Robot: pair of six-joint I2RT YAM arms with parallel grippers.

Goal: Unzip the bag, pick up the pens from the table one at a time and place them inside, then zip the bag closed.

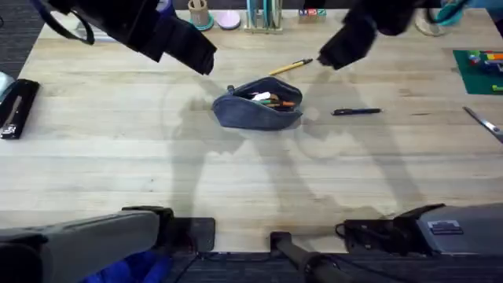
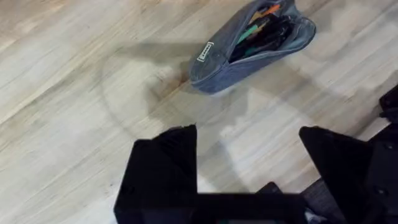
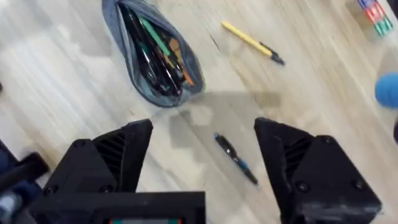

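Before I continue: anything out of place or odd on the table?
Nothing damaged or spilled. The bag sits unzipped with pens inside, while the yellow pen and the black pen lie loose on the table. Both hands hover open, empty.

I see a wide worktop [image 1: 118, 149] of pale wooden planks under soft, even light that leaves faint shadows on the grain. Along its far edge stand a wooden cup [image 1: 198, 12], a pink disc [image 1: 229, 20] and a rack [image 1: 264, 14]. A green mat [image 1: 478, 69] lies at the right edge, dark floor beyond the left corner.
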